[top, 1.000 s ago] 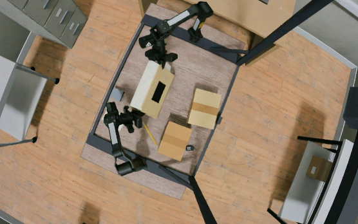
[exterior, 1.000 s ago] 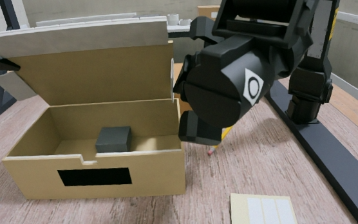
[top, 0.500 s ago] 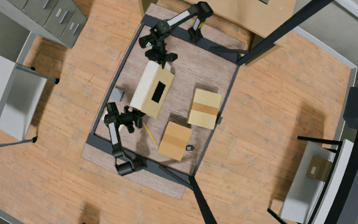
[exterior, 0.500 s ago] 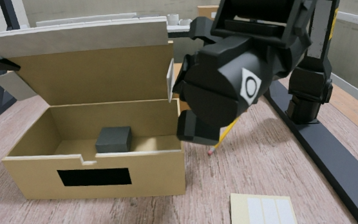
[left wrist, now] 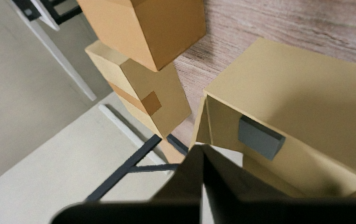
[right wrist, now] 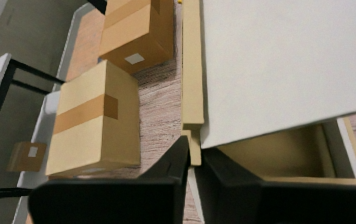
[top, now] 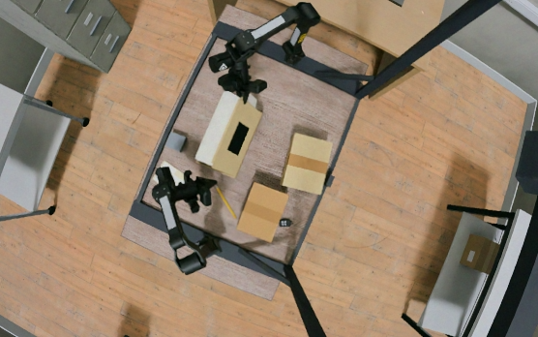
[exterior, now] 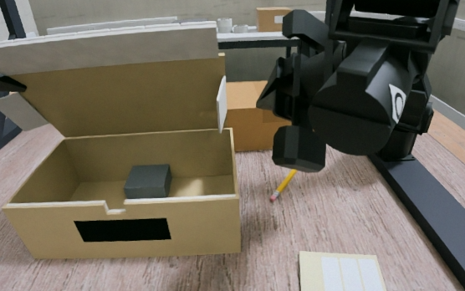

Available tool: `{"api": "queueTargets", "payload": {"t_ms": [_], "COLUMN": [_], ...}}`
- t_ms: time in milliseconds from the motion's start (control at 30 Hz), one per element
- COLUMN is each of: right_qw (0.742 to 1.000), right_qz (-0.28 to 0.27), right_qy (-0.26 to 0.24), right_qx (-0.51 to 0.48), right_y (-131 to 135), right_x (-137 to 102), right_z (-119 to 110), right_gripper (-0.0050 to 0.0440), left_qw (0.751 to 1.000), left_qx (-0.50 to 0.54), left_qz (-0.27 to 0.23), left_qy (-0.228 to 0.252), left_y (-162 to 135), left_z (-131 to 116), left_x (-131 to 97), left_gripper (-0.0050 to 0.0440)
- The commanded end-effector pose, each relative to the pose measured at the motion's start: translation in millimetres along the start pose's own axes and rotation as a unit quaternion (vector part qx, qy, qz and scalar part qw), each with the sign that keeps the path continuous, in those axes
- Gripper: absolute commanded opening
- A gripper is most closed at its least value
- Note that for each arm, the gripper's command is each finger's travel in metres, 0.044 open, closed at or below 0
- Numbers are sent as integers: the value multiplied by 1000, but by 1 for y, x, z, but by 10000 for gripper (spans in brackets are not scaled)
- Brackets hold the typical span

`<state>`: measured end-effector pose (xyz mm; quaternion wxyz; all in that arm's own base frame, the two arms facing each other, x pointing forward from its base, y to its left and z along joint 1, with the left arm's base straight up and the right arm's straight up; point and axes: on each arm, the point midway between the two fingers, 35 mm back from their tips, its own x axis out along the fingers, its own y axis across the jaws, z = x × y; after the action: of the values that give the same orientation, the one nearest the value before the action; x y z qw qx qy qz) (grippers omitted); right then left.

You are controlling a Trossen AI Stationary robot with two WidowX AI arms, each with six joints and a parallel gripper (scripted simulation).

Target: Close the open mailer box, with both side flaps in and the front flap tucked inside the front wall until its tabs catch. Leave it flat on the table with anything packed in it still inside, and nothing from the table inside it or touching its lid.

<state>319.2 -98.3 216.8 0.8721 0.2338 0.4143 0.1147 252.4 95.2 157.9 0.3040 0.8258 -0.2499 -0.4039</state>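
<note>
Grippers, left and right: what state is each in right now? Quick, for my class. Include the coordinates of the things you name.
Left gripper (top: 213, 183) (exterior: 262, 104) (left wrist: 202, 148): closed, empty.
Right gripper (top: 246, 99) (exterior: 22, 87) (right wrist: 195, 151): closed on the edge of the lid (top: 252, 126) (exterior: 138, 96) (left wrist: 300, 85) (right wrist: 193, 75).

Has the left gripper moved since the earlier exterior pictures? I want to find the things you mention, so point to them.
Yes. In the exterior view, the left gripper (top: 213, 183) (exterior: 262, 104) (left wrist: 200, 151) is farther right, away from the box's (top: 226, 165) (exterior: 205, 230) (left wrist: 300, 80) (right wrist: 285, 150) right side, which has stayed put.
</note>
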Motion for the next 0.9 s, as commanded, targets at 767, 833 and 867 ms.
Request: {"api": "queueTargets", "payload": {"t_ms": [767, 833, 867], "right_qw": [1000, 1000, 1000], "right_qz": [-2, -2, -2], "right_qy": [-12, -12, -12], "right_qx": [-13, -13, -13], "right_y": [5, 5, 5], "right_x": [-6, -6, -6], "right_z": [6, 6, 6], "right_gripper": [-50, -50, -50], "left_qw": [899, 871, 856], "left_qx": [402, 456, 483], "left_qz": [-68, -81, -89], "left_qy": [160, 160, 159], "left_y": [35, 37, 38], "left_z": [-34, -33, -33], "left_x": [-48, -46, -45], "left_gripper": [120, 120, 120]}}
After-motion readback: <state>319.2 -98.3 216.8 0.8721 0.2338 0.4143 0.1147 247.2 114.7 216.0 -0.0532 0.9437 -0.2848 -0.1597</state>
